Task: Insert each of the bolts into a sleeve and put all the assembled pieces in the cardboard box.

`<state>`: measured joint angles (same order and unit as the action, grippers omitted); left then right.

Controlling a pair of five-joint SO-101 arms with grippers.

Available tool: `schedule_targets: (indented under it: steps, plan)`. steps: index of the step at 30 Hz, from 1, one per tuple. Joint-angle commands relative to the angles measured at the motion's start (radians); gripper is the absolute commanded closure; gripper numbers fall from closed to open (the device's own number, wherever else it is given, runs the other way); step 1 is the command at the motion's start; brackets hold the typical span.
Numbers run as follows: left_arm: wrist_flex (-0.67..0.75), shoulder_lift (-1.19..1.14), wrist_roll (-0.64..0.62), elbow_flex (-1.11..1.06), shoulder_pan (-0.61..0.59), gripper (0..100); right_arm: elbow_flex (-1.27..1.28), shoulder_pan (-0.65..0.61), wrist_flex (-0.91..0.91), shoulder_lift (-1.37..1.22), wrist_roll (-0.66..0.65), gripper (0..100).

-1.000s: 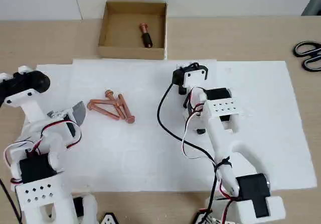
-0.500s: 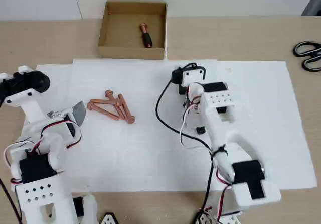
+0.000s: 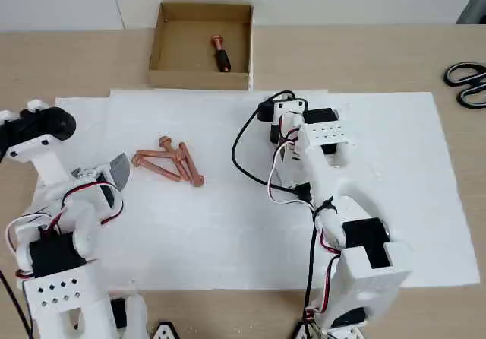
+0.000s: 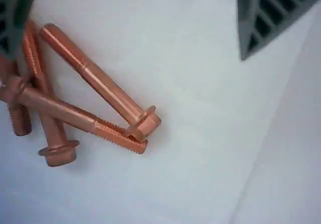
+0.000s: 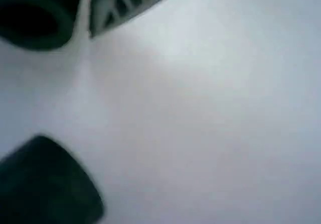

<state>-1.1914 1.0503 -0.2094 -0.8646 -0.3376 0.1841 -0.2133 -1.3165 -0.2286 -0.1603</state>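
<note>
My left hand (image 4: 128,63) sits low over the paper (image 3: 228,225) with its jaws set wide. The bolts (image 3: 171,161) lie just ahead of it in a loose pile, copper-coloured, crossing and touching one another. In the high view that pile is on the left half of the paper, between the left arm and the box (image 3: 201,79). The box stands on the bare worktop (image 3: 364,50), just beyond the paper's far edge. One assembled piece (image 3: 220,53), a bolt in a dark sleeve, lies inside it toward the right wall. My right hand (image 3: 282,117) is over the middle of the paper near its far edge, a little right of the box. I cannot tell whether it is wide or narrow. Its wrist view gives me dark shapes (image 5: 45,184) against the paper, too blurred for me to identify. Scissors (image 3: 465,83) lie on the worktop at the far right, well apart from everything else.
</note>
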Motion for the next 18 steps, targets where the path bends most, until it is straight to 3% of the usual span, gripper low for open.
schedule_targets:
  steps: [1, 18]
  plan:
    - [0.002, 0.018, 0.008, 0.005, 0.009, 73, -0.044, -0.004, -0.030, 0.021, -0.002, 86.8]
    - [0.000, 0.018, 0.008, 0.005, 0.009, 73, -0.041, -0.001, 0.016, -0.088, -0.003, 88.7]
